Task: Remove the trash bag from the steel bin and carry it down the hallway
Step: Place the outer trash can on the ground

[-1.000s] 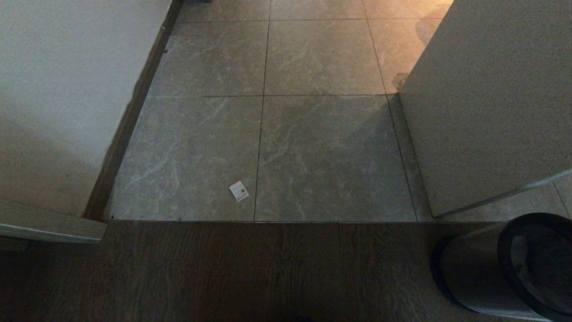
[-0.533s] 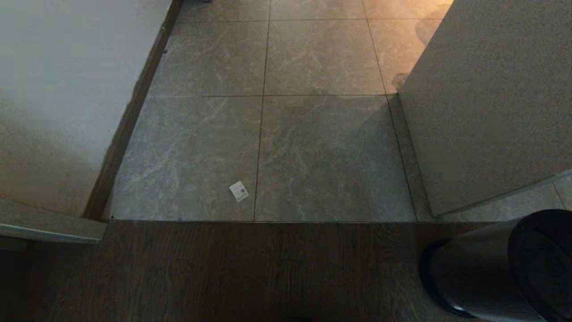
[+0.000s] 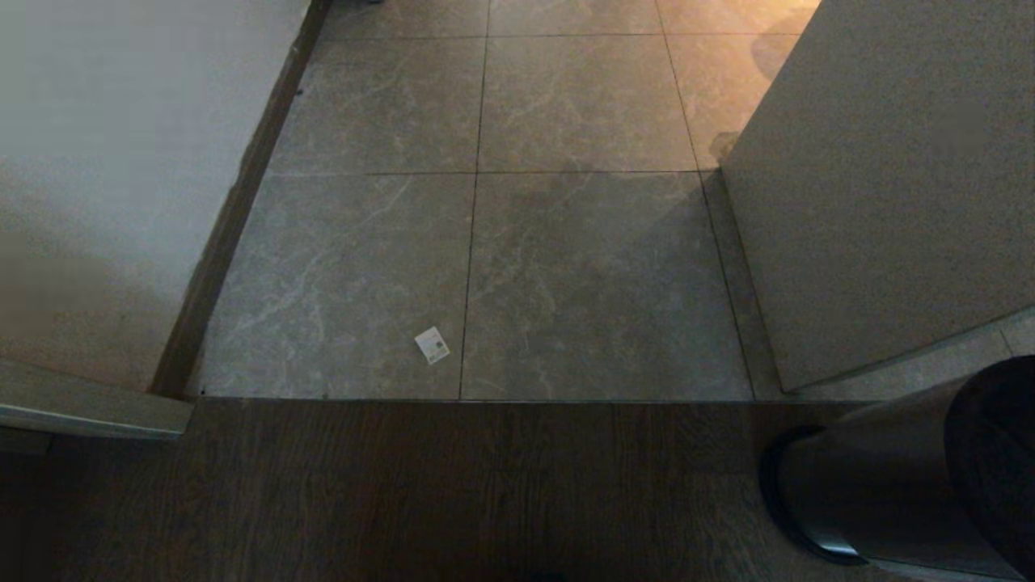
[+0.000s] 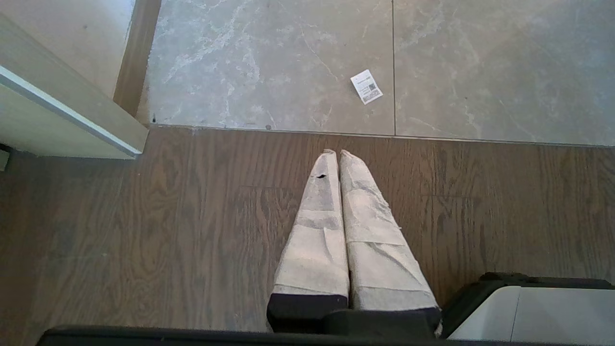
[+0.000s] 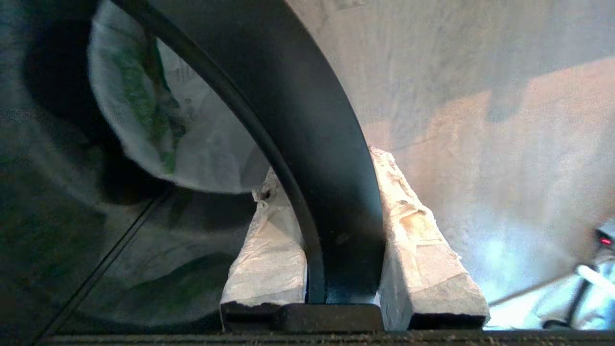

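Hallway overhead; wrist-only: right gripper astride steel bin rim.

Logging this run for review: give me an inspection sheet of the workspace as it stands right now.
Surface: dark wood floor meeting the hallway tiles.
Job's things: steel bin tipped at the head view's lower right; trash bag inside it.
Clutter: small paper label on a tile.
Grippers: right tool clamped on the bin's black rim; left tool shut, empty, above the wood.
Cables: nothing seen.
Surroundings: white walls, dark baseboard.
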